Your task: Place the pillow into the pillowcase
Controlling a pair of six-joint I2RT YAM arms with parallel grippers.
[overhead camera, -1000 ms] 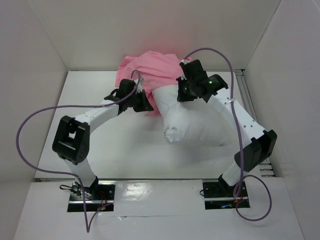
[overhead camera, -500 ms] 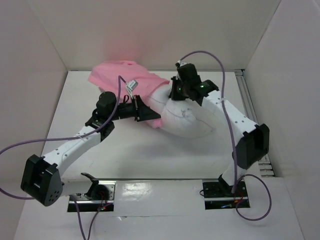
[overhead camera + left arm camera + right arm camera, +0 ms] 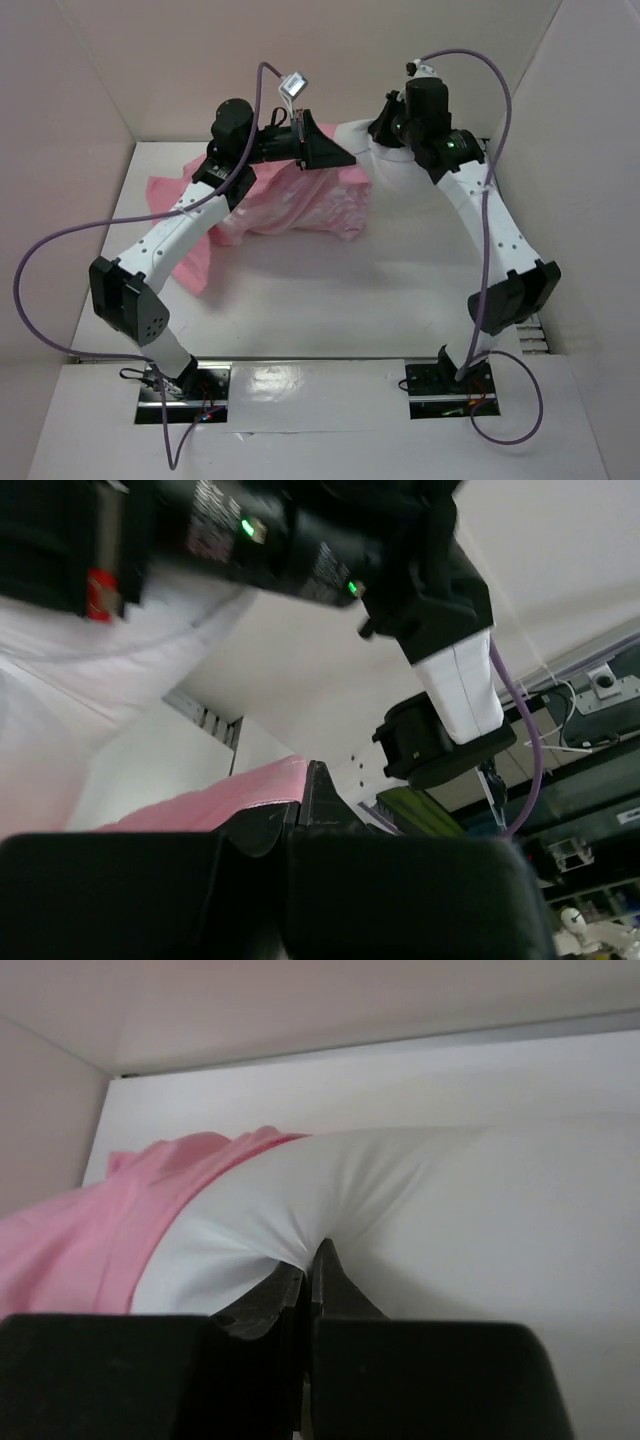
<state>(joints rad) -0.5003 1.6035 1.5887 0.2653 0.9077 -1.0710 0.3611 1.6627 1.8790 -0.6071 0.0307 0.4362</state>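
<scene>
Left claw (image 3: pixel 303 788), lifted above the white table (image 3: pixel 330 290) near the back wall, is clamped on an edge of the shiny pink satin pillowcase (image 3: pixel 300 205). Right claw (image 3: pixel 310 1265), just beside it, pinches a fold of the plump white pillow (image 3: pixel 450 1220), whose end pokes out of the pink sack draped down to the table.

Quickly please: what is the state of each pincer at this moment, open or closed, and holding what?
Left pincer: closed, pinching the pink pillowcase.
Right pincer: closed, pinching the white pillow.
</scene>
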